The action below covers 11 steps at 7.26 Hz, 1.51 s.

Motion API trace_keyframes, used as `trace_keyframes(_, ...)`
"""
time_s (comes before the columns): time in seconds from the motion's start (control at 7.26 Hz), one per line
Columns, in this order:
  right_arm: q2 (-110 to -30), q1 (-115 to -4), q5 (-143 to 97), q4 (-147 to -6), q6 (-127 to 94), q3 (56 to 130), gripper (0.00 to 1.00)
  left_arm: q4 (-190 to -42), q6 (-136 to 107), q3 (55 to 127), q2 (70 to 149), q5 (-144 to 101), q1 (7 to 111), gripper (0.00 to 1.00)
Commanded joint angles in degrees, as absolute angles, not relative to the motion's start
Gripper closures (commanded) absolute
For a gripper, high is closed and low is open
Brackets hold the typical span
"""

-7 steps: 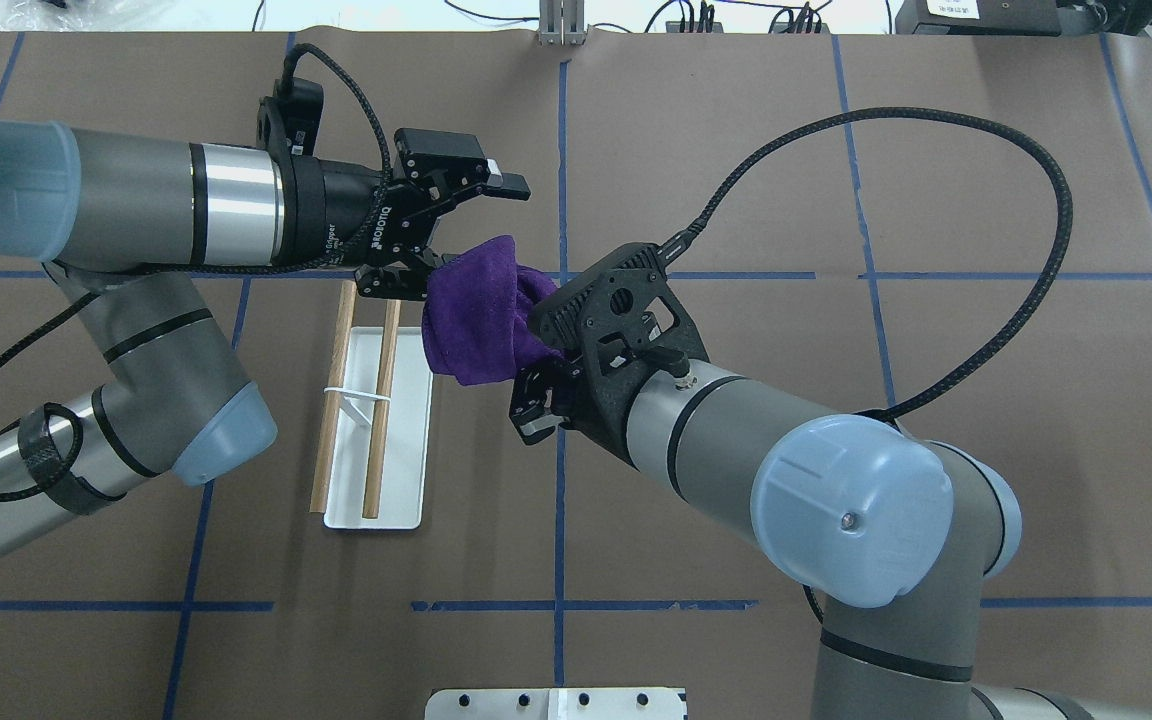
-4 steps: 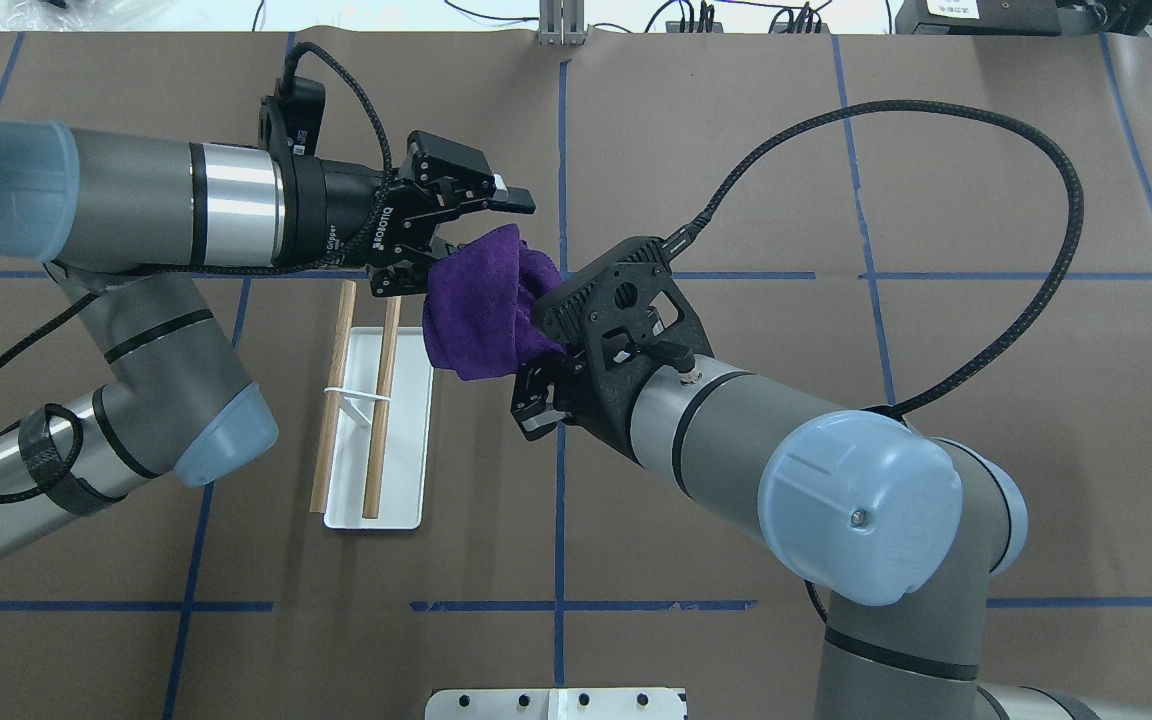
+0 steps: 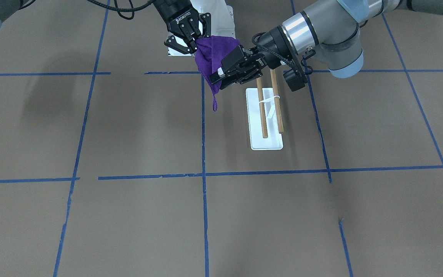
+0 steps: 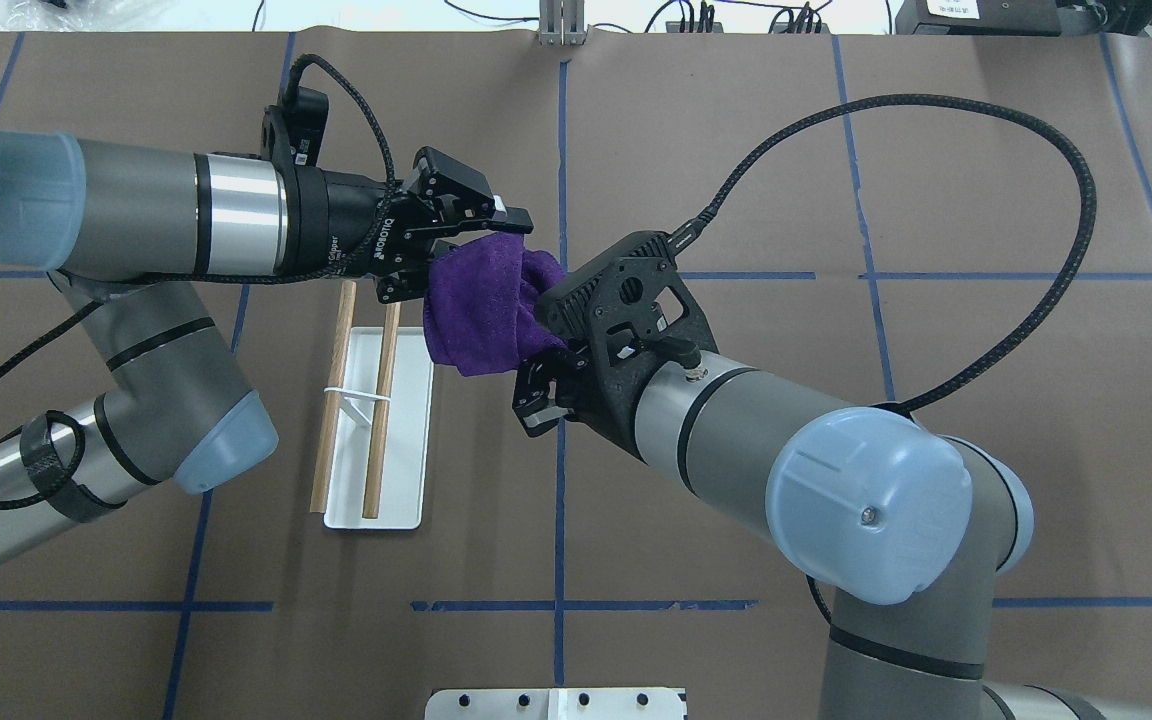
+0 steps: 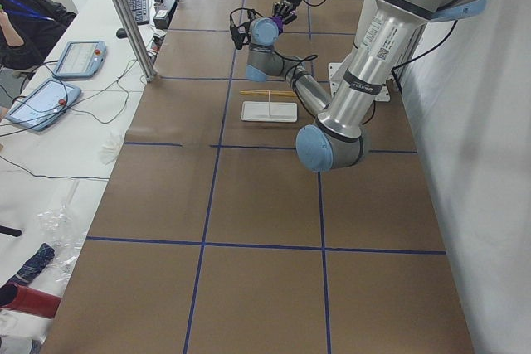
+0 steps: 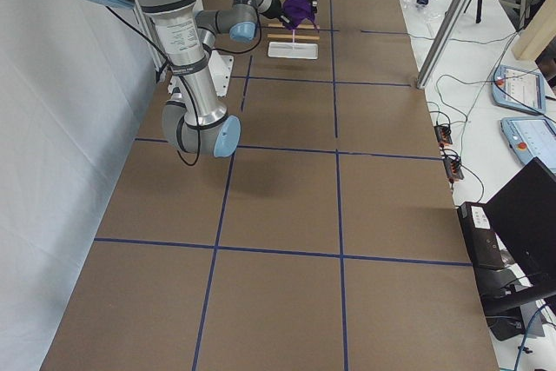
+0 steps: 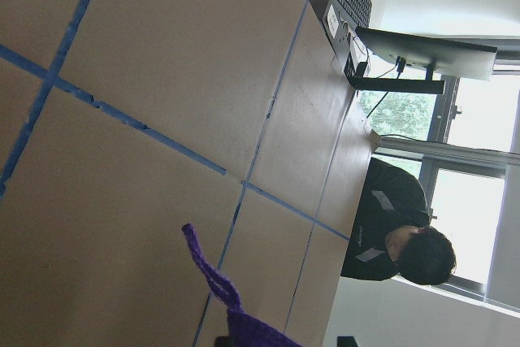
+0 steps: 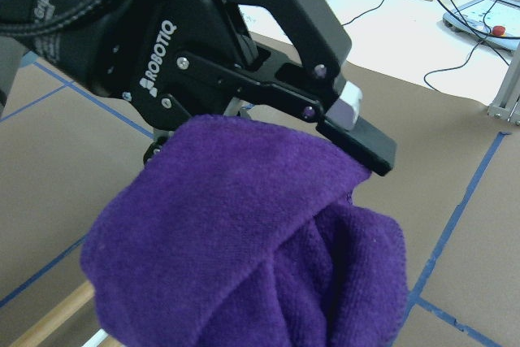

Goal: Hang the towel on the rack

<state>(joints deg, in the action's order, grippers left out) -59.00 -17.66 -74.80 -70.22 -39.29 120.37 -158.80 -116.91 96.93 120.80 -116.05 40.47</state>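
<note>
Narrowing since a second ago, the left arm's black two-finger gripper (image 4: 456,252) has brought its far finger down onto the bunched purple terry towel (image 4: 481,315), which has barely shifted.

Nearest the robot stands the small rack, a flat white base (image 4: 406,470) carrying two parallel brown wooden rods (image 4: 379,400). Nothing hangs on it yet. Just beyond, the right arm's black two-finger gripper (image 3: 194,42) is pinched tight on the towel's robot-side corner. The cloth hangs in the air below it, beside the rack's far end, with a small loop (image 3: 214,105) dangling.

Farthest out, the left gripper's fingers are closing on the towel's far-left fold. One finger lies flat along the top of the cloth; the other is mostly hidden beneath it.

This looks like a two-handed regrasp before draping. The left grip should hold a single edge rather than a thick wad. Then the arms should draw apart along the rods' length, carry the towel above the rods, and lower it so that cloth falls on both sides. The loop could snag a rod end, and the light rack might tip.
</note>
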Motion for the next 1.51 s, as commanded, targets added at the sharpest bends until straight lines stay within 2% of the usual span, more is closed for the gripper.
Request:
trace_keyframes(0.0,-59.06,-17.58,-74.79,-70.22,-39.29,120.41,1.00,-158.56,-117.15,97.12,120.85,-116.10,40.34,0.92)
trace_keyframes(0.14,-59.06,-17.67,-74.79,-70.22,-39.29,120.32,1.00,-158.55,-117.16,97.29,120.76,-116.54,40.34,1.00)
trace_keyframes(0.41,-59.06,-17.67,-74.88,-70.22,-39.29,120.41,0.96,-158.55,-117.25,97.64,120.76,-116.72,40.34,1.00)
trace_keyframes(0.55,-59.24,-17.75,-74.71,-70.05,-39.72,120.50,0.15,-158.55,-117.16,97.82,120.67,-116.98,40.34,1.00)
trace_keyframes(0.69,-59.59,-17.75,-74.62,-70.05,-39.73,121.28,0.00,-158.55,-117.16,97.82,120.59,-117.07,40.34,1.00)
trace_keyframes(1.1,-59.85,-18.02,-74.97,-70.66,-39.64,122.16,0.00,-158.47,-117.25,98.17,120.59,-117.07,40.43,1.00)
trace_keyframes(1.38,-62.82,-18.89,-76.20,-76.94,-39.29,127.06,0.00,-157.60,-117.33,99.31,120.59,-117.07,40.60,1.00)
